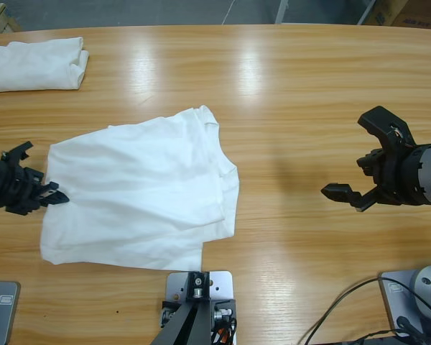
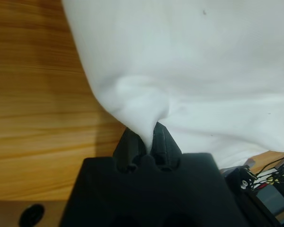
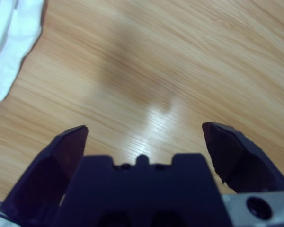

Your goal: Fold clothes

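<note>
Pinching the white T-shirt (image 1: 140, 194) edge, the left gripper (image 1: 54, 192) is clamped; the right gripper (image 1: 359, 162) hangs wide open, holding nothing, over the table (image 1: 294, 93).

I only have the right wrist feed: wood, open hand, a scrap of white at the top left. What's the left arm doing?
Observer: The left hand is pinched shut on the edge of the T-shirt, at its left side in the high view.
Operator: Shirt flat or partly folded?
Observer: Partly folded; its right side is doubled over in layers, and it lies rumpled on the table.
Operator: Anything else on the table?
Observer: A second white garment, already folded, sits at the far left corner.
Operator: How far is my hand from the shirt?
Observer: The right hand hangs open, well clear of the shirt's right edge.
</note>
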Controlling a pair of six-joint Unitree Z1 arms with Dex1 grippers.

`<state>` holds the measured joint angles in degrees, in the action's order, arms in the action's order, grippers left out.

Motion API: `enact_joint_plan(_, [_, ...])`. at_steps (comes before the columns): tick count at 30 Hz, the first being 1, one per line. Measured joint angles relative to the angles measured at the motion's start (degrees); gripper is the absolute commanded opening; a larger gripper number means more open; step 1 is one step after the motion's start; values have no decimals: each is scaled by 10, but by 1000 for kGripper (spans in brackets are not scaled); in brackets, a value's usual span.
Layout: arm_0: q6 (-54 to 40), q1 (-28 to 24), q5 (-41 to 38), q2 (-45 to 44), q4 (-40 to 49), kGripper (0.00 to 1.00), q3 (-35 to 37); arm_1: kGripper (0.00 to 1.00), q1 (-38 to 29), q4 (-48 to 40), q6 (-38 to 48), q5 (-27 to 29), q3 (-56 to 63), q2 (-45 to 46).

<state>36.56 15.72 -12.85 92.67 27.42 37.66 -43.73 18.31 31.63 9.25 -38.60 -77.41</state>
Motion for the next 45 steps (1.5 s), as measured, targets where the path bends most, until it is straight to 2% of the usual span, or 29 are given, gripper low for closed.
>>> enact_joint_plan(3, [-16,-4,6,-21,60,0,54,996,0,0,4,0,2,0])
enact_joint_plan(9, [-34,20,12,-48,175,0,224,996,0,-11,8,0,18,-3])
enact_joint_plan(16, [-34,112,28,-38,214,0,322,996,0,-22,9,0,22,-22])
enact_joint_plan(23, [-53,194,25,24,245,0,437,1000,0,-38,13,-3,48,-25])
enact_joint_plan(29, [-68,219,19,45,259,0,451,996,0,-69,13,-23,52,-25])
enact_joint_plan(40, [-108,239,-95,109,259,0,467,996,0,-91,13,-40,60,-25])
enact_joint_plan(45, [-114,244,-111,149,259,0,498,1000,0,-92,13,-40,62,-25])
